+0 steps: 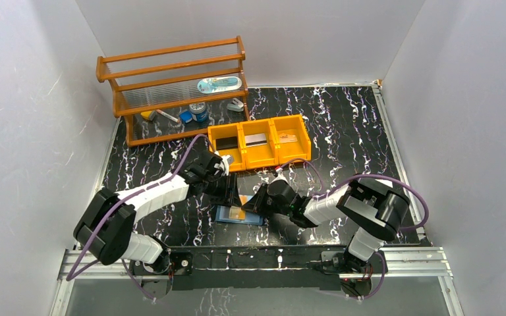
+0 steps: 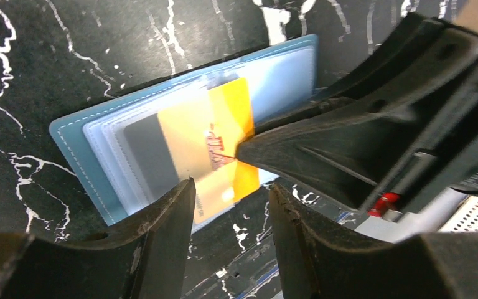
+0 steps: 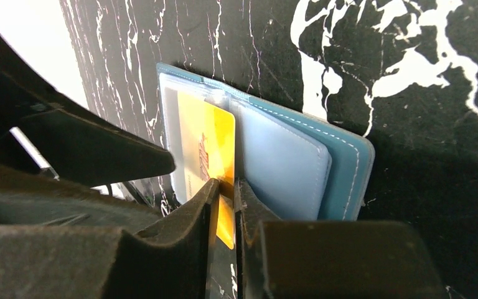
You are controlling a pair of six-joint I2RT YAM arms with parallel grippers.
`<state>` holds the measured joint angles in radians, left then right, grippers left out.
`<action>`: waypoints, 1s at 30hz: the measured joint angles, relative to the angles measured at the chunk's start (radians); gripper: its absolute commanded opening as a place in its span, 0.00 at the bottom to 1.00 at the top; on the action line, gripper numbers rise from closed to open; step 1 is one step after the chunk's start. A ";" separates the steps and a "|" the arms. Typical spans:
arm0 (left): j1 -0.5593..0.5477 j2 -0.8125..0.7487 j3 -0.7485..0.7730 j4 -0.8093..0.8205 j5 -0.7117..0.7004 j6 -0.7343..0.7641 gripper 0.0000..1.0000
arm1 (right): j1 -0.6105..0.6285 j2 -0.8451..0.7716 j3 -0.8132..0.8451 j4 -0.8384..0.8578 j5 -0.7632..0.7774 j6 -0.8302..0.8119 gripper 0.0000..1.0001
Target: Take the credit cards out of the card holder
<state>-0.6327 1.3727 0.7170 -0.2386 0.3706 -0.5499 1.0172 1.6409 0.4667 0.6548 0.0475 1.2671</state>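
Bright, even overhead light; wrist views soft, foregrounds blurred.

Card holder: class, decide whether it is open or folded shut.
Open. The card holder lies spread flat, inner pockets up, yellow card showing.

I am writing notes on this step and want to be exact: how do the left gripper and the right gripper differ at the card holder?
The left gripper stands open with nothing between its jaws; the right gripper is nearly closed, pinching the edge of the yellow card. The left gripper comes at the card holder from the left, the right gripper from the right. Both have dark fingers and meet over the open holder.
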 measured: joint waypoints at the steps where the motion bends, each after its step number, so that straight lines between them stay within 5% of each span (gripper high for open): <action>1: 0.000 0.010 -0.002 0.000 -0.003 -0.001 0.43 | 0.000 0.000 -0.002 0.002 0.000 0.003 0.25; 14: 0.001 0.049 -0.039 0.041 -0.031 -0.043 0.37 | 0.000 0.000 -0.021 0.060 -0.006 0.011 0.36; 30: 0.000 0.019 -0.068 0.060 -0.053 -0.057 0.35 | -0.003 0.048 -0.043 0.160 -0.034 0.027 0.08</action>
<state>-0.6327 1.3914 0.6491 -0.1787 0.3180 -0.6071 1.0138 1.6886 0.4232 0.8146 0.0132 1.2945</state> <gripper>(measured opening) 0.355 0.147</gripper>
